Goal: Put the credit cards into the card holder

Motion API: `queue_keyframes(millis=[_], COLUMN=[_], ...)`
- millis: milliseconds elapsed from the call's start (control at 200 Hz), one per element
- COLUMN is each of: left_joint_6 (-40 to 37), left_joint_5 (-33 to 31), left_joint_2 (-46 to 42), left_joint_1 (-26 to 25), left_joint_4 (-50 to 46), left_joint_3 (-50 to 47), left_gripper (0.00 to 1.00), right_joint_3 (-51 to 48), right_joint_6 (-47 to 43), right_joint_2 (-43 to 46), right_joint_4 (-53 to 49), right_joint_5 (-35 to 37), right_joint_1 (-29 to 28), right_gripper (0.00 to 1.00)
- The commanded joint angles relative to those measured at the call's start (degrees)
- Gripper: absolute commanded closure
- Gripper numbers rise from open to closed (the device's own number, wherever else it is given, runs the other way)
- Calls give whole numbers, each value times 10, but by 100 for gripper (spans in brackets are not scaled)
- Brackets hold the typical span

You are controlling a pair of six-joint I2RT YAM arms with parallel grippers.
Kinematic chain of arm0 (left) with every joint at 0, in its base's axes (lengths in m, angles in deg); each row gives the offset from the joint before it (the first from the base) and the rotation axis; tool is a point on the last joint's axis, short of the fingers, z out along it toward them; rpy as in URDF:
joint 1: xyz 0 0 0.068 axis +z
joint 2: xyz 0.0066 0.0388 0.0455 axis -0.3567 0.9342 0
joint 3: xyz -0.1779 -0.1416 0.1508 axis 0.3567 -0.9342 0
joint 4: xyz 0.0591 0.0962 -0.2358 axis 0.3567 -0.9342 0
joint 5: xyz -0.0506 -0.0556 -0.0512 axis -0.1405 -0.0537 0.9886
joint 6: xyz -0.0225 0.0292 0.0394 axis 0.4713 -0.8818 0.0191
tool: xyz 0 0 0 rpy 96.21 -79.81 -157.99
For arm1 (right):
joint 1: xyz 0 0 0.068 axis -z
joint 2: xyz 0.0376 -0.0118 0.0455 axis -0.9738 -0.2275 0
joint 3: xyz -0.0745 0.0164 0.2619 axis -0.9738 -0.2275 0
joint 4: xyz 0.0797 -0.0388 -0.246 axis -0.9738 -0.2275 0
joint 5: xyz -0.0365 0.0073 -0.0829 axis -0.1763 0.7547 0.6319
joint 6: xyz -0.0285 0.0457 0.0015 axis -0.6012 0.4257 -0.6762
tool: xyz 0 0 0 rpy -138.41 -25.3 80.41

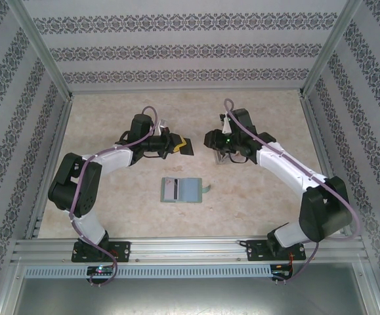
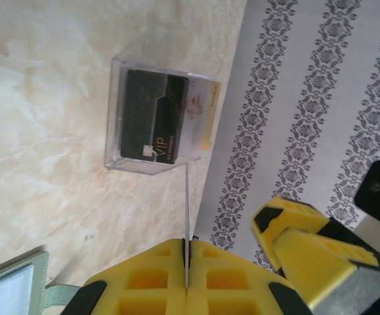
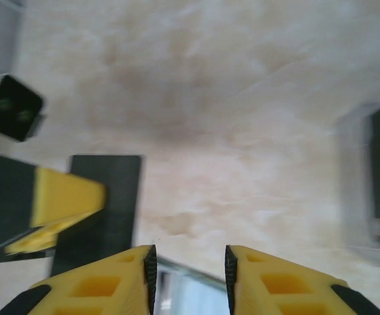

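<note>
Left claw is pinched tight on a dark credit card, and from its own wrist camera that card shows edge-on as a thin line rising out of the yellow pads. It hangs above the worktop, back of centre. The right claw faces it from just beside. Its fingers are parted by a narrow gap, and nothing is gripped between them.

Down on the worktop, nearer the arm bases, the card holder lies flat and open. The green wallet has a greyish card lying on its left half. It sits well apart from both claws.

Beneath the right claw sits a clear plastic box, and inside it are another dark card and a tan one. From the right wrist the box is only a blur.
</note>
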Motion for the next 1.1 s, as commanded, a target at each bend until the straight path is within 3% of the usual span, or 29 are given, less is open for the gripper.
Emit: queue_keyframes(millis=[0,335,455,575,629,684,829,1094], left_joint_6=[-11,25,53,48,47,47,44,53], left_joint_5=[30,54,56,58,58,59,57,64], left_joint_2=[-28,-38,-40,-45,-46,-47,-57,-52], left_joint_1=[-2,-2,-1,-2,-1,-1,-1,-4], left_joint_4=[60,138,178,173,173,167,164,188], left_joint_3=[3,-7,-12,-13,-15,-17,-28,-27], left_gripper=[100,99,98,94,91,81,71,76], right_joint_3=[-27,-44,-59,-76,-80,-84,-117,-135], right_joint_6=[95,176,191,207,211,214,245,277], right_joint_2=[-9,-35,-31,-24,-20,-16,7,12], right_joint_4=[113,213,234,262,267,271,309,354], right_joint_5=[-111,-158,-154,-158,-160,-157,-110,-87], right_joint_1=[-16,-28,-22,-10,-8,-5,-1,-6], right_gripper=[64,66,72,85,94,95,98,100])
